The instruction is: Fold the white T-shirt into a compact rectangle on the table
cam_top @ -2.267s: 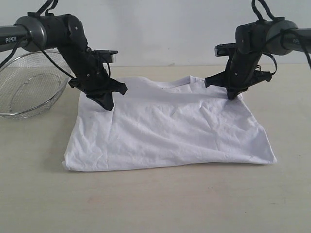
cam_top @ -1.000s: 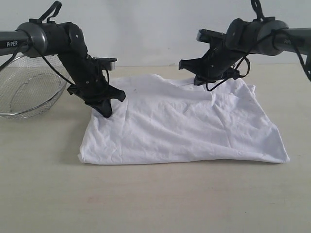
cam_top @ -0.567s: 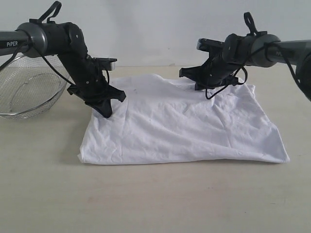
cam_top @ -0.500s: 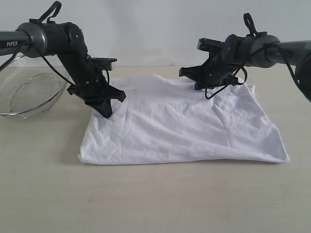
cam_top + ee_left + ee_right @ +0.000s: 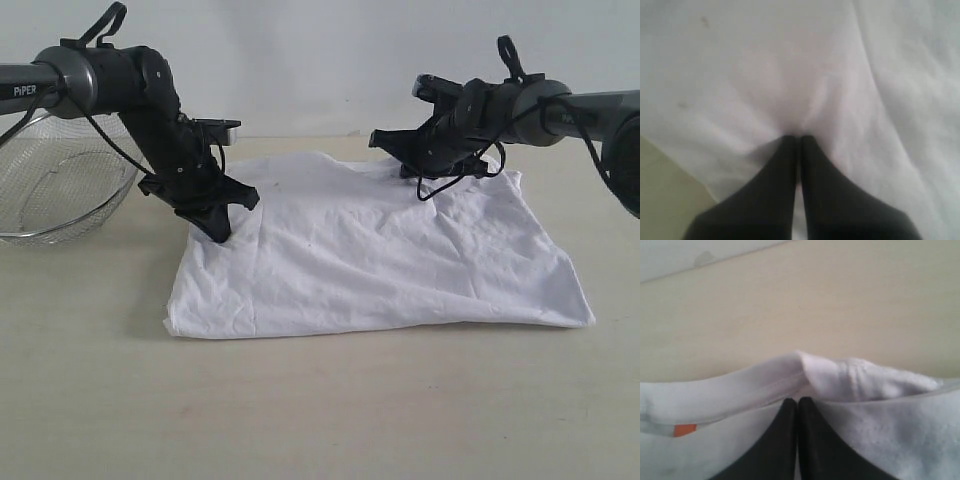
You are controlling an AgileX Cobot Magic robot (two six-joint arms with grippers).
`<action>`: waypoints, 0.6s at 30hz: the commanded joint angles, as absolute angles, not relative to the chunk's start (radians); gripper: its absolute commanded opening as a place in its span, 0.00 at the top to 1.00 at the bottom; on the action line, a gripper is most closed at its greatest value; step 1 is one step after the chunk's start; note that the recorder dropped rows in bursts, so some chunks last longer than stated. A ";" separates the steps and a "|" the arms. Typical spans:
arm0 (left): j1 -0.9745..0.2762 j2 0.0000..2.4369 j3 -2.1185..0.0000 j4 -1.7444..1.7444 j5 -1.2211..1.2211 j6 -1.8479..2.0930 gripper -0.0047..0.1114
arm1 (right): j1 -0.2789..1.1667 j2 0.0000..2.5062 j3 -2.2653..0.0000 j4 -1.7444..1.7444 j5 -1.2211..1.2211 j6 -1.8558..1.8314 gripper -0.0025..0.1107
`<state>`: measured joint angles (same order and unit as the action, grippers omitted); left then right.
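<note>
White T-shirt (image 5: 380, 260), wrinkled and folded, touched by clenched left pincer (image 5: 799, 139) and right pincer (image 5: 798, 401).

I count one white T-shirt (image 5: 370, 260) on one table (image 5: 320, 410). Two grippers: the left gripper (image 5: 219, 235) at ten o'clock on the cloth, the right gripper (image 5: 798, 402) at one o'clock. One wire mesh bowl (image 5: 60, 190) at nine o'clock on the table. One orange neck tag (image 5: 685, 430)
</note>
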<state>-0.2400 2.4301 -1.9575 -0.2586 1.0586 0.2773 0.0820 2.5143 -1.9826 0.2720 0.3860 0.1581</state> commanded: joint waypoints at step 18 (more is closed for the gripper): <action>-0.243 2.308 -1.905 -0.385 1.095 0.312 0.92 | 0.056 2.341 -1.978 0.217 0.579 0.183 0.98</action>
<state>-0.2400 2.3585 -1.9313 -0.3144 1.0910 0.2803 0.0760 2.3983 -1.9826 0.2389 0.4872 0.2293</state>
